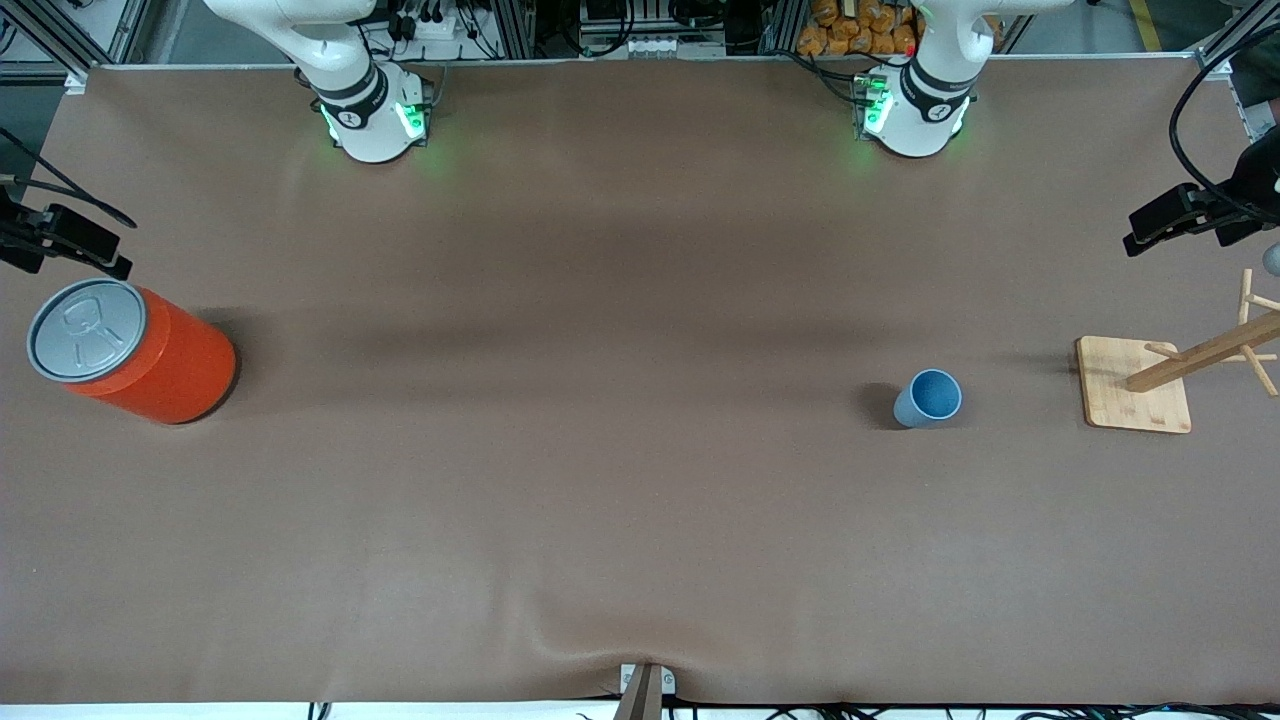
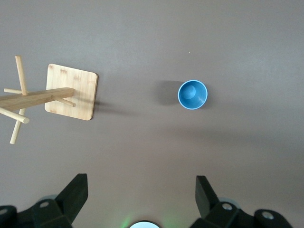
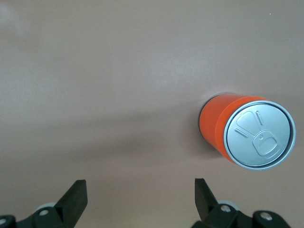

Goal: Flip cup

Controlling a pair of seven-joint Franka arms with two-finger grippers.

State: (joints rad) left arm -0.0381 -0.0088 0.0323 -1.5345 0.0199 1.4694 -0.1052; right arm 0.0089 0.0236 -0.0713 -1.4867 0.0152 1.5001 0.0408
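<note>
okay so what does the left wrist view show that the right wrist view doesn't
Only the left wrist view shows the cup, standing upright with its mouth up, and the wooden peg rack on its square base, apart from the cup. The left pincer hangs open above them.

Only the right wrist view shows the orange can with its grey pull-tab lid, standing upright, below the open right pincer.

Both show the same bare brown table cover, and in both the dark fingers hold nothing.

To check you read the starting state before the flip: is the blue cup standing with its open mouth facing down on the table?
No, the cup stands mouth up, its darker blue inside visible in the left wrist view.
</note>
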